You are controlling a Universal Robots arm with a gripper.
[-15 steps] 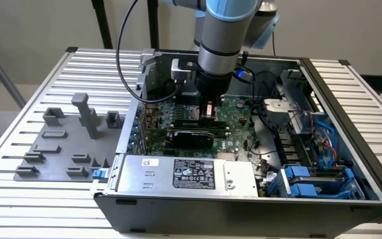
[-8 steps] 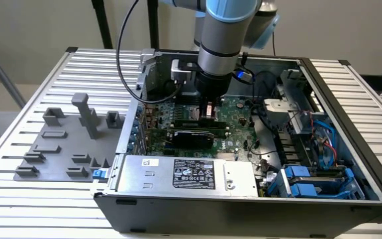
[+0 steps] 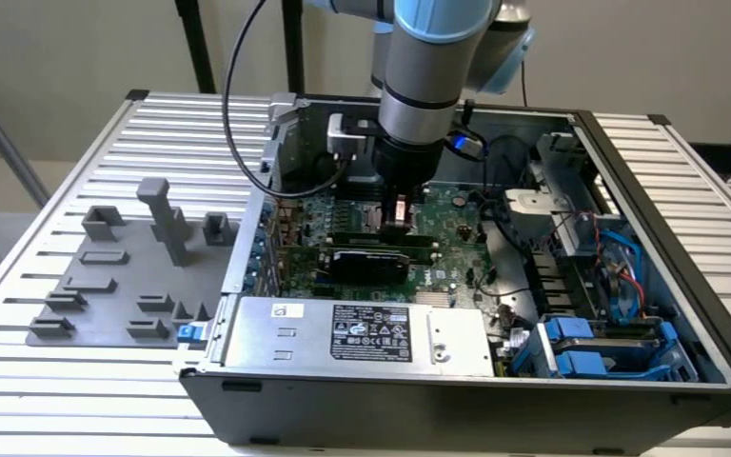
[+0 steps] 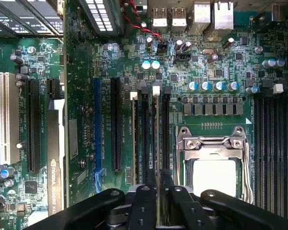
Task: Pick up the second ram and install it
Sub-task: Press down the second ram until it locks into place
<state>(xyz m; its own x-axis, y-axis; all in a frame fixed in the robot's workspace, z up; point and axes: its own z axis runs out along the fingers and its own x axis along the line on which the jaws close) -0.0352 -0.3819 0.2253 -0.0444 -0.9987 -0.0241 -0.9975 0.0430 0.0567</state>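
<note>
Down inside the computer case (image 3: 670,314), gripper (image 4: 158,191) pinched on the second ram (image 4: 157,143) — seated upright in a motherboard (image 4: 211,81) slot.

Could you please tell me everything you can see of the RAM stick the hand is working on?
The slim green RAM stick shows edge-on, standing upright in a memory slot on the large green motherboard, beside the metal CPU socket. A white latch sits at its far end. The black hand straddles its near end, fingers either side. How deeply it is seated cannot be judged. In the exterior view the hand reaches into the open computer case.
</note>
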